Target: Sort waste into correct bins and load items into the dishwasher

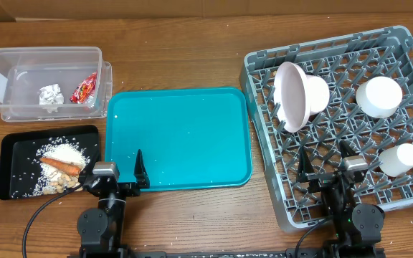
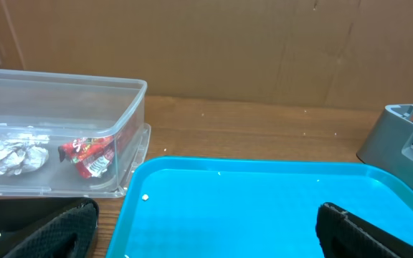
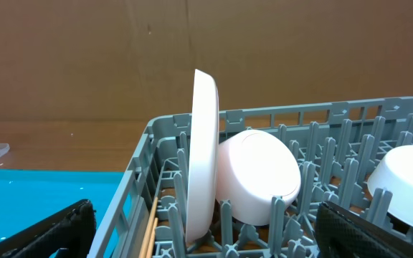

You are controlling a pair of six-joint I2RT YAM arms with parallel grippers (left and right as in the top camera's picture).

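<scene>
Both claws stand released with nothing between the fingers. The left gripper [image 1: 113, 175] hangs over the near-left edge of the teal tray [image 1: 192, 129], and the right gripper [image 1: 326, 163] hangs over the near side of the dish rack [image 1: 292, 197].

By my reading, everything is already sorted. The plate [image 1: 287, 97] stands on edge in the far-left part of the rack, with a bowl [image 1: 317, 93] just to its right that seems to touch it. Both are stiff, smooth and breakable (slippery for hard fingers), so they are best pinched at the rim.

The red wrapper [image 1: 85, 87] and paper ball [image 1: 50, 94] lie in the clear tub [image 1: 41, 50]. They are light and crushable, safe to nip anywhere. Rice [image 1: 67, 153] and the carrot [image 1: 62, 165] sit in the black tray [image 1: 9, 143].

Only the right wrist view shows the chopsticks [image 3: 150, 228], lying low by the rack's left wall near the plate. The overhead view hides them, yet it alone shows what the black tray holds.
</scene>
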